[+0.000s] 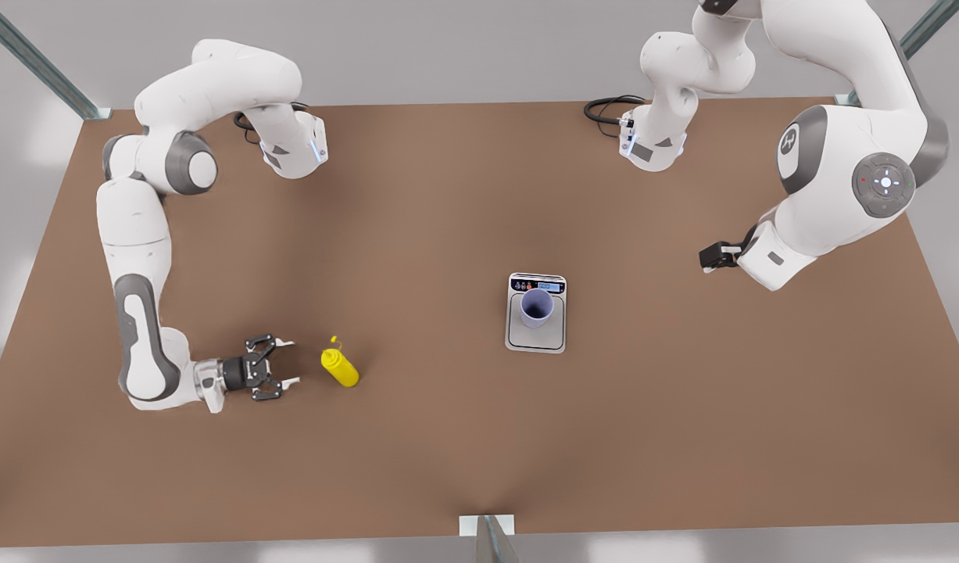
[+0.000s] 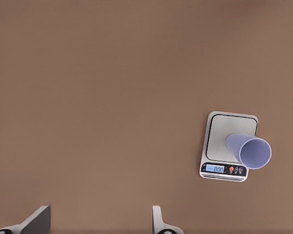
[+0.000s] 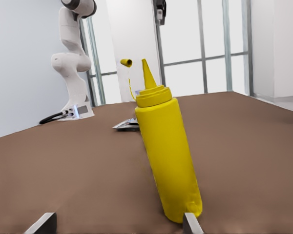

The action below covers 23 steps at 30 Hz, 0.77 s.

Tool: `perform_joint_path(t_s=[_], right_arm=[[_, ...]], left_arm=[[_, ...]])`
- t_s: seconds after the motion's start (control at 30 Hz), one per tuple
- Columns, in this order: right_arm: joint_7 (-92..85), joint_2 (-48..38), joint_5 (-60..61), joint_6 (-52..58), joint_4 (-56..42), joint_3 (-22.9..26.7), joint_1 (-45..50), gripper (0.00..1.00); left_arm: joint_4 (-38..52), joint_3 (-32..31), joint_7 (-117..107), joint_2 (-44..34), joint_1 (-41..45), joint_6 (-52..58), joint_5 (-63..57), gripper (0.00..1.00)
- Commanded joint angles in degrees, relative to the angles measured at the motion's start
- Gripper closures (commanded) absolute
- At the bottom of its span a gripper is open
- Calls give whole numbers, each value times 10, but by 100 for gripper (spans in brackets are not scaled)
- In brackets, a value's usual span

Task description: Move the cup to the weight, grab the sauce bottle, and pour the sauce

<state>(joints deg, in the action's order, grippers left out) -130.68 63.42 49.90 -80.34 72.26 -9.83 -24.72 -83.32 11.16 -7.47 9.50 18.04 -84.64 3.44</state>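
The lavender-blue cup [image 1: 536,306] stands upright on the silver scale [image 1: 535,338] near the table's middle; from above, the cup [image 2: 254,150] sits on the weighing plate of the scale [image 2: 219,141]. The yellow sauce bottle [image 1: 340,367] stands on the table at the front view's left, its small cap [image 3: 126,62] off the nozzle on a tether. My right gripper [image 1: 290,363] is open, low over the table, just short of the bottle [image 3: 168,151], which sits near one fingertip [image 3: 190,223]. My left gripper [image 1: 715,256] hangs open, high at the front view's right, well away from the scale.
Brown table [image 1: 416,219] with edges on all sides. Black cables [image 1: 608,108] lie by the far arm base. A metal post [image 1: 491,539] stands at the near edge. Wide bare tabletop lies between bottle and scale.
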Motion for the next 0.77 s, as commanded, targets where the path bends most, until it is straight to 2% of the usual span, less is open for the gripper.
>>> perform_joint_path(t_s=[0.0, 0.03, 0.1, 0.13, 0.17, 0.2, 0.23, 0.3, 0.33, 0.37, 0.4, 0.43, 0.5, 0.73], right_arm=[[3, -4, -17, 11, -4, 0, -13, 0], [81, -43, -78, 57, -23, -4, -50, 0], [286, -126, -151, 117, -99, -7, -43, 0], [371, -152, -173, 127, -129, -5, -14, 0], [459, -173, -233, 127, -190, -4, 32, 0], [534, -206, -298, 97, -203, -2, 83, 0], [561, -246, -363, 36, -197, 0, 133, 0], [749, -310, -497, -41, -163, -1, 207, 0], [883, -365, -517, -86, -90, -1, 211, 0], [1092, -424, -523, -112, -22, -2, 202, 0], [1243, -469, -524, -111, 28, -6, 185, 0], [1259, -495, -523, -111, 58, -7, 179, 0], [1288, -492, -540, -76, 24, -7, 195, 0], [1289, -490, -539, -76, 25, -5, 187, 0]], left_arm=[[0, 0, 0, 0, 0, 0, 0, 0], [0, 0, 1, 0, 0, 0, 0, 0], [0, 0, 0, 0, 0, 0, 0, 0], [0, 0, 0, 0, 0, 0, 0, 0], [0, 0, 0, 0, 0, 0, 0, 0], [0, 0, 0, 0, 0, 0, 1, 0], [0, 0, 0, 0, 0, 0, 1, 0], [0, 0, 0, 0, 0, 0, 1, 0], [0, 0, 0, 0, 0, 0, 0, 0], [1, 0, 0, 0, 0, 0, 1, 0], [0, 0, 0, 0, 0, 0, 0, 0], [1, 0, 0, 0, 0, 0, 1, 0], [1, 0, 0, 0, 0, 0, 0, 0], [1, 0, 0, 0, 0, 0, 0, 0]])
